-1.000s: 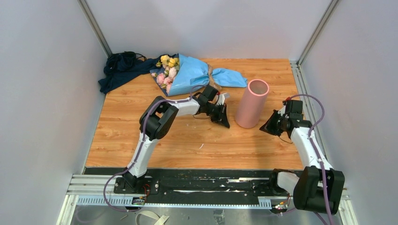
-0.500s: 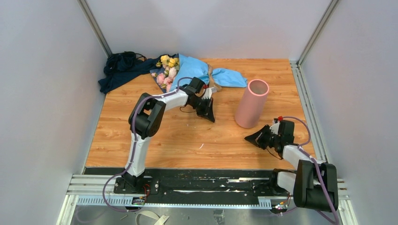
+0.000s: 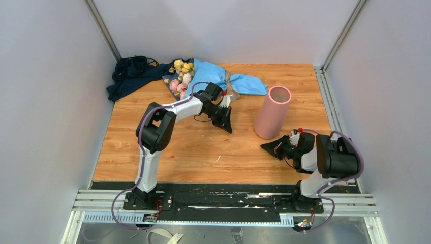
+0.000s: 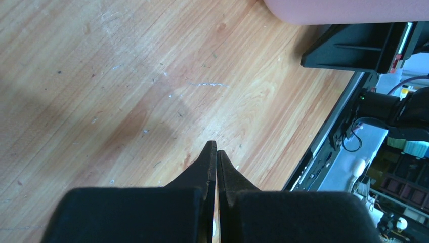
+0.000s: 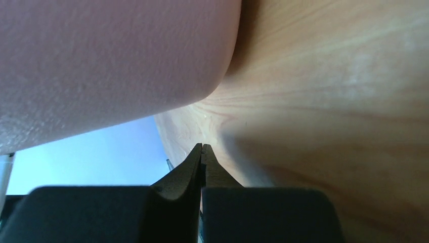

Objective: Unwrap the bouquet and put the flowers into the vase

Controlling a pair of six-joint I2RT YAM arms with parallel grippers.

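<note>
Left gripper (image 3: 229,128) and right gripper (image 3: 264,146) are seen fully closed and empty near the vase (image 3: 272,119); the bouquet (image 3: 203,79) is left wrapped

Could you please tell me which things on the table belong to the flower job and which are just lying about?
Job in hand: bouquet, flowers, vase.
Lying about: dark navy cloth heap in the far left corner.

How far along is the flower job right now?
Done: nothing; the blue-paper-wrapped bouquet of pink and yellow flowers lies wrapped on the table. In hand: nothing; the left gripper near it and the right gripper by the tall pink cylindrical vase are shut, empty. Left: unwrapping it and filling the vase.
</note>
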